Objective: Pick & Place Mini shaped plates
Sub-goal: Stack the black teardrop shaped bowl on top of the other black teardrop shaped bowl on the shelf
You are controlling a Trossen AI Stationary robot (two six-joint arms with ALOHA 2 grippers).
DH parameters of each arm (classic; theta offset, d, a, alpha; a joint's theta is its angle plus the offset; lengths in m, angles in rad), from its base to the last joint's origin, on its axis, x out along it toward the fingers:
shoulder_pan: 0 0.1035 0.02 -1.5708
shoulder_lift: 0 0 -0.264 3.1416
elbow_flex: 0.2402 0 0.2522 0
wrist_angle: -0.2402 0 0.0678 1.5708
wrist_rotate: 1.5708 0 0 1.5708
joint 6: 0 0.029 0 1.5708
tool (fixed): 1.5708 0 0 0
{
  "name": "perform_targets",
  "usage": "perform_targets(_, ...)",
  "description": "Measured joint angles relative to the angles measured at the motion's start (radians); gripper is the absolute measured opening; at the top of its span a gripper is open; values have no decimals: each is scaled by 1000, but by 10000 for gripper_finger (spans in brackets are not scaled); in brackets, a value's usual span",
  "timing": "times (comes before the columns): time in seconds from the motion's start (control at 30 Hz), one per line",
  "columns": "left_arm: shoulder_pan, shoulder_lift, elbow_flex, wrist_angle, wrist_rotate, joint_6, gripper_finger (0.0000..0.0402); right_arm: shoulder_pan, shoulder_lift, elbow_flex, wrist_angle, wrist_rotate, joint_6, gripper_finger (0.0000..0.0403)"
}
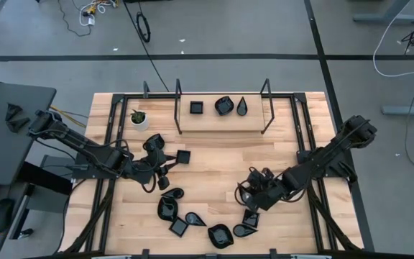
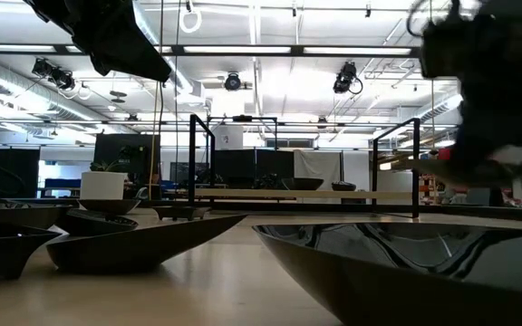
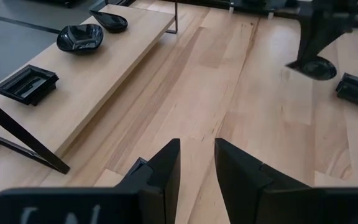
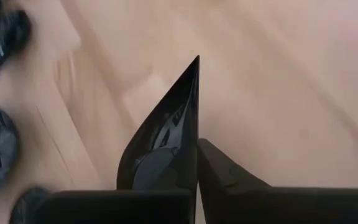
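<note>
My right gripper (image 1: 254, 193) stands over the table's near right part, shut on a glossy black teardrop plate (image 4: 166, 130). Several more black mini plates lie flat on the wood near the front edge, among them a square one (image 1: 250, 216) and a rounded one (image 1: 220, 235). Three plates rest on the far shelf: square (image 1: 196, 108), rounded (image 1: 224, 106) and teardrop (image 1: 242, 106). My left gripper (image 3: 197, 168) hangs open over the table's left middle, with bare wood between its fingers. A square plate (image 1: 183, 156) shows beside it in the high view. My right gripper pinches the teardrop plate's rim (image 4: 188, 146) near its rounded end, one finger (image 4: 157, 168) on the hollow side and the other (image 4: 225, 177) on the outside. The fingers slant down and lie along the plate. The plate stands on edge, its pointed tip (image 4: 195, 62) ahead of the fingers.
A low wooden shelf (image 1: 221, 119) on black metal legs runs along the far side. A small white pot with a green plant (image 1: 140, 119) stands at its left end. Open wood lies in the middle of the table (image 1: 214, 162).
</note>
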Motion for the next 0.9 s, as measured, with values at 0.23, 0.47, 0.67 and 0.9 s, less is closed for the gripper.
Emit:
perform_targets(0.23, 2, 0, 0, 5, -11, 0, 106, -143, -2, 233, -172, 131, -129, 4)
perform_targets(0.47, 2, 0, 0, 6, -18, 0, 106, -496, -4, 381, -254, 209, -355, 3)
perform_targets(0.67, 2, 0, 0, 6, -18, 0, 106, -817, 0, 382, -230, 180, -552, 2)
perform_targets(0.9, 2, 0, 0, 7, -19, 0, 106, -991, 56, 382, -147, 93, -708, 4)
